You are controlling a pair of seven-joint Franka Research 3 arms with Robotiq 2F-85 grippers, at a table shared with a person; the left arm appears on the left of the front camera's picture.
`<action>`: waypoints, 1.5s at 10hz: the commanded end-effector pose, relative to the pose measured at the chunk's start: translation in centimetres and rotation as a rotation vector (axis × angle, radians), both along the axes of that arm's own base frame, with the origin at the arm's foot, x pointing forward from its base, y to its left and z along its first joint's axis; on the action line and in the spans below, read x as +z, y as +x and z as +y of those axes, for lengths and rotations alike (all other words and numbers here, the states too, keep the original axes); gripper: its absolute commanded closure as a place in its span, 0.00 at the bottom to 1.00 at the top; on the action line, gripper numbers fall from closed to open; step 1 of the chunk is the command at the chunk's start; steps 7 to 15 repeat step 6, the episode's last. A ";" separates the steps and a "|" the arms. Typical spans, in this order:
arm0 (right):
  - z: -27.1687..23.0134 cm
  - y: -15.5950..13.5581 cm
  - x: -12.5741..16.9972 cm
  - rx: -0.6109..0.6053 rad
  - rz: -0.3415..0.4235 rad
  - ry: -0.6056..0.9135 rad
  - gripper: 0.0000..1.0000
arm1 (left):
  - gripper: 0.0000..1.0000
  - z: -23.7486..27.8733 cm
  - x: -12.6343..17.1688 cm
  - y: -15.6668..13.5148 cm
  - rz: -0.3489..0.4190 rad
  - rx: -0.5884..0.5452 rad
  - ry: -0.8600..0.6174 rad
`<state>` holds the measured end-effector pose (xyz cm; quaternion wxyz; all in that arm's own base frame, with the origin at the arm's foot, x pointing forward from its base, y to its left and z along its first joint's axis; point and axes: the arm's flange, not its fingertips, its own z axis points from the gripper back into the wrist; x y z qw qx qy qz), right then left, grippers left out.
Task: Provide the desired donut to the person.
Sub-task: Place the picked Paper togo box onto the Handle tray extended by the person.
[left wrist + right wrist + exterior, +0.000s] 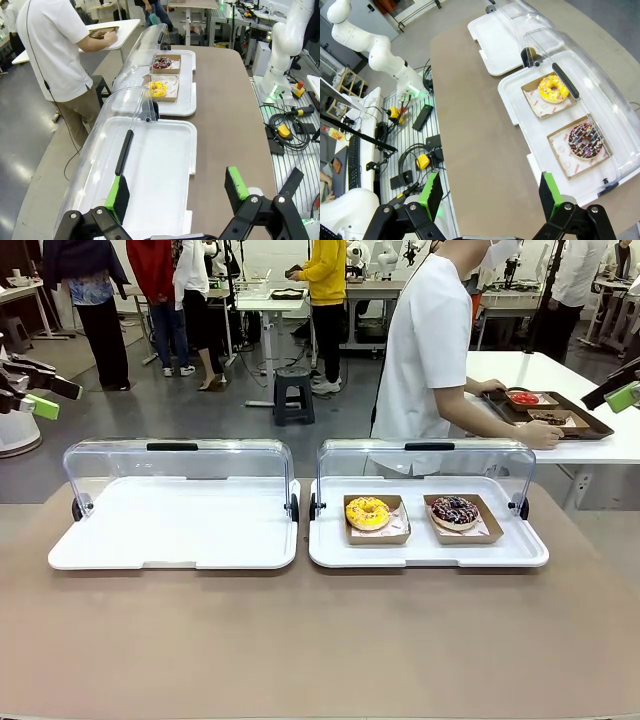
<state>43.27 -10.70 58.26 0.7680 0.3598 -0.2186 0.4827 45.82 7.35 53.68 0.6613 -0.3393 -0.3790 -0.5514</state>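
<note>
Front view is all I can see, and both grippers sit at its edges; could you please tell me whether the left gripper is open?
Observer: Yes, the left gripper stands open, with nothing between its pads.
Operator: Thank you. And the right one?
Observer: The right gripper is open and empty too.
Operator: What lies on the robot's side, behind my camera?
Observer: A yellow device lies on a slatted platform beside the table.

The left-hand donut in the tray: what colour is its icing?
Yellow icing on the donut, clearest in the right wrist view.
</note>
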 end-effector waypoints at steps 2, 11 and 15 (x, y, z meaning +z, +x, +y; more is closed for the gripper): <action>0.1 0.1 0.1 -0.003 0.004 0.000 0.00 | 0.00 -0.1 0.2 0.0 0.008 0.008 -0.016; 0.1 0.1 0.1 -0.003 0.004 0.000 0.00 | 0.00 -0.1 0.2 0.0 0.008 0.008 -0.016; 0.1 0.1 0.1 -0.003 0.004 0.000 0.00 | 0.00 -0.1 0.2 0.0 0.008 0.008 -0.016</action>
